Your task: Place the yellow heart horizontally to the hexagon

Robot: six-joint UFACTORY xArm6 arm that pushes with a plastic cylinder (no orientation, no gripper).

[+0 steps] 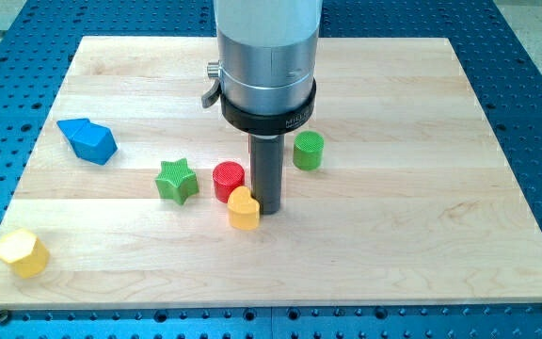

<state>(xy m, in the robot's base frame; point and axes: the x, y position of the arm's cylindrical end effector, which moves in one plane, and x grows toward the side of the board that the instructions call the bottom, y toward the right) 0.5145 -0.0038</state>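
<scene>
Wooden board (393, 235) on a blue pegged table (534, 85). Tip (269, 207) of the dark rod down on the board near its middle, touching the right side of the yellow heart (244, 210). No claw on this arm, only the rod, so nothing open or closed to report. Red cylinder (228, 179) just above the heart, green star (176, 181) left of that, green cylinder (309, 150) up and right of the rod. Blue block (88, 140) far left. Yellow hexagon (23, 252) at the bottom-left corner, well apart from the heart.
</scene>
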